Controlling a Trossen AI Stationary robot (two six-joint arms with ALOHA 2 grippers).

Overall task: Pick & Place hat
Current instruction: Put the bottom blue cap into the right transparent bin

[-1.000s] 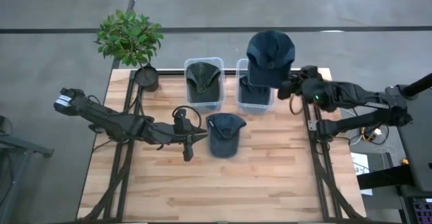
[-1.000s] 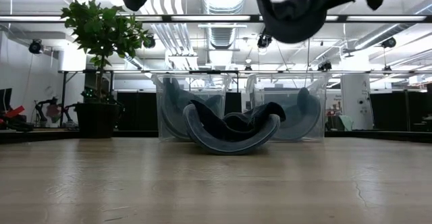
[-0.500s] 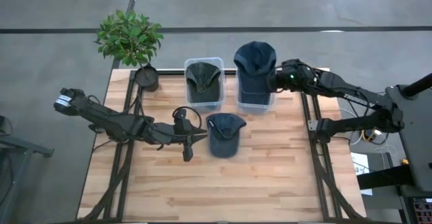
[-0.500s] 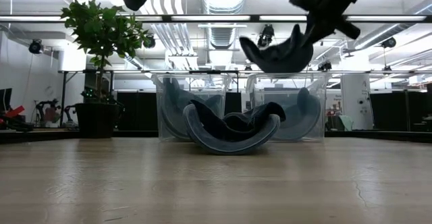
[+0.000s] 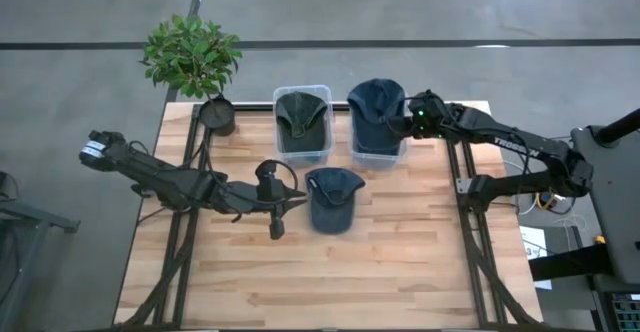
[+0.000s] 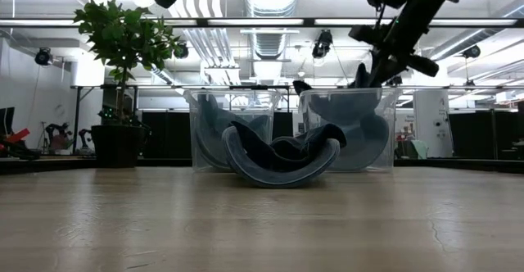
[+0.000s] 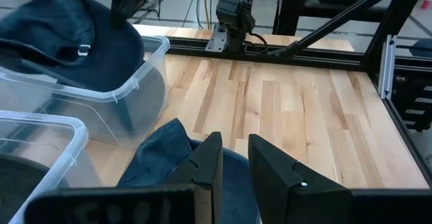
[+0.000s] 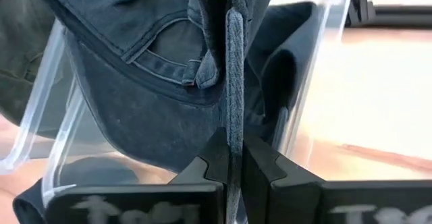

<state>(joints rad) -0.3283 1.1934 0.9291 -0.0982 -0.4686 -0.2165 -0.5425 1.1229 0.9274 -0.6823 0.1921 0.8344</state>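
Observation:
A blue hat [image 5: 375, 112] hangs from my right gripper [image 5: 405, 122], which is shut on it, and sinks into the right clear bin [image 5: 353, 144]. In the low view only the hat's top edge [image 6: 303, 85] rises above that bin's wall [image 6: 385, 141]. A dark green hat [image 5: 302, 117] lies in the left clear bin [image 5: 278, 144]. Another blue hat [image 5: 332, 197] rests on the table in front of the bins. My left gripper [image 5: 298, 203] hovers beside that hat's left edge, high above the table, its fingers [image 7: 209, 163] a narrow gap apart with nothing between them. My right gripper pinches a thin edge of the blue hat's fabric [image 8: 233, 116] between its two fingers, at the hat's right side. The fingers slant down from the table's right. The hat hangs below them, its lower part inside the right bin.
A potted plant [image 5: 192, 57] stands at the table's far left corner. Bare wood [image 5: 330, 272] stretches from the loose hat to the table's near edge. Metal frame rails [image 5: 465, 187] run along the table's right side.
My right gripper has swung toward the table's left and down, tipping further downward, still shut on the blue hat. The hat has come from above and right of the right bin down into it.

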